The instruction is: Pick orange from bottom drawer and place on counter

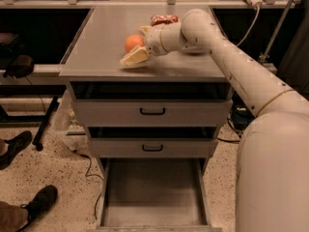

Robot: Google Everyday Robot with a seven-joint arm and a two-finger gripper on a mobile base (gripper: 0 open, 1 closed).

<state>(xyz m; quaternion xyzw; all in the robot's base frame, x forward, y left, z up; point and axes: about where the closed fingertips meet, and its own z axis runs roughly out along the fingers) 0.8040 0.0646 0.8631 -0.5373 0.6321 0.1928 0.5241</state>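
The orange (133, 41) rests on the counter (104, 30), near its front middle. My gripper (134, 46) reaches in from the right and lies low on the counter around the orange. One pale finger (135, 57) is in front of the fruit and the other finger (144, 30) is behind it. The fingers stand a little wider than the orange, so the gripper is open. The bottom drawer (152, 195) is pulled out below, and its flat grey floor is bare.
A crinkled red snack packet (164, 19) lies on the counter behind my wrist. The two upper drawers (152, 111) with black handles are closed. A person's shoes (41, 202) are on the floor at the left, beside a cable and a black stand.
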